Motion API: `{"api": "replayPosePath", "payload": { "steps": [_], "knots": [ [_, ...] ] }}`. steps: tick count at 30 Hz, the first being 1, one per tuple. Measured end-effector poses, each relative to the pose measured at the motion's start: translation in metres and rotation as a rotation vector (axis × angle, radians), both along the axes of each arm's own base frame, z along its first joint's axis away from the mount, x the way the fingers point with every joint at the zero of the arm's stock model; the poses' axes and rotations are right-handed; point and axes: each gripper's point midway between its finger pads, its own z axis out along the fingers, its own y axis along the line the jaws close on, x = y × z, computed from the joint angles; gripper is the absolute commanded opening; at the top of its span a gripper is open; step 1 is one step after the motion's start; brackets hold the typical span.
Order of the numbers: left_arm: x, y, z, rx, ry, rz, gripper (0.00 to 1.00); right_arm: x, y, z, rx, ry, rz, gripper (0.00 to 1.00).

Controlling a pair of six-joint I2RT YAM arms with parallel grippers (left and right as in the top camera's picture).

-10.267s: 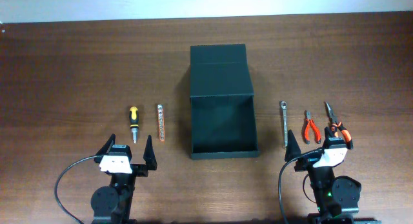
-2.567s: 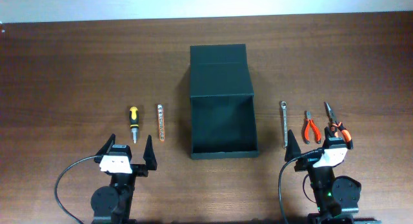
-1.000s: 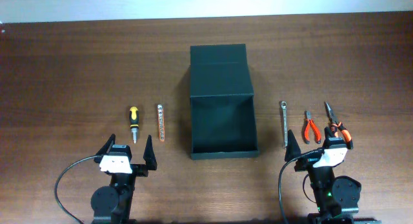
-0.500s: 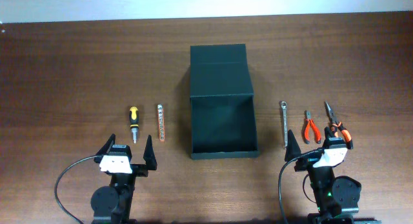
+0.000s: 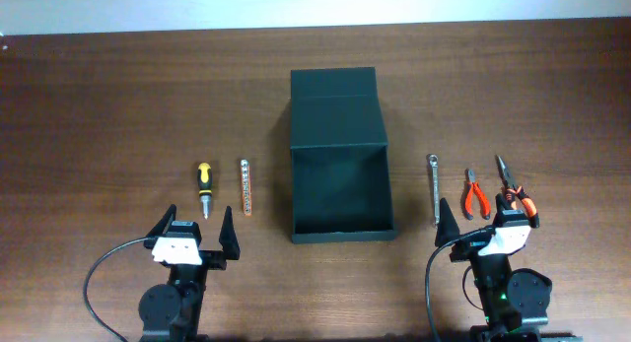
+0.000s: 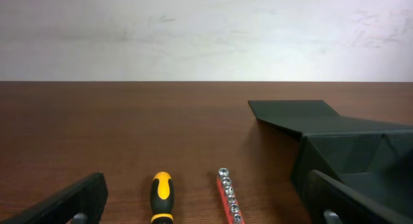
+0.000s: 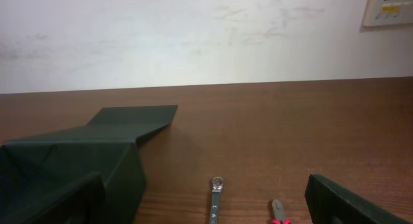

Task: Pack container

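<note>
- The container (image 5: pixel 342 234) sits open in the middle of the tabletop (image 5: pixel 118 105). Its lid (image 5: pixel 335 98) is folded back flat toward 12 o'clock, and I can see nothing inside it.
- At its 9 o'clock, apart from its wall, lie a red strip of sockets (image 5: pixel 245 187) and, further out, a yellow-and-black screwdriver (image 5: pixel 204 187). Both lie lengthwise, 12 to 6.
- At its 3 o'clock lie a wrench (image 5: pixel 434 187), then small red pliers (image 5: pixel 476 194), then orange-and-black pliers (image 5: pixel 513 189) at the outside.
- My left fingers (image 5: pixel 228 227) are spread wide and hold nothing. They are at 6 o'clock of the screwdriver and the strip, well above the tabletop.
- My right fingers (image 5: pixel 445 224) are likewise wide apart and empty, at 6 o'clock of the wrench and pliers. From overhead the orange pliers' handles overlap my wrist, so I cannot tell whether they touch.
- I judge the packing has not begun, since every tool is outside the container.
- The next move calls for reaching toward 12 o'clock, lowering over one tool with the fingers across its narrow width, and closing. The thin, flat wrench and strip will need a low, square grip.
</note>
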Motion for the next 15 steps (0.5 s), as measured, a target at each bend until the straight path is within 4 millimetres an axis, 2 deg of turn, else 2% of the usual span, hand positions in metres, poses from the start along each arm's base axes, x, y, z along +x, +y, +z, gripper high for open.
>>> {"api": "replayPosePath", "payload": {
  "steps": [15],
  "knots": [
    [0.0000, 0.0000, 0.0000, 0.000, 0.000, 0.000, 0.99, 0.0000, 0.0000, 0.0000, 0.000, 0.000, 0.000, 0.99]
  ]
}}
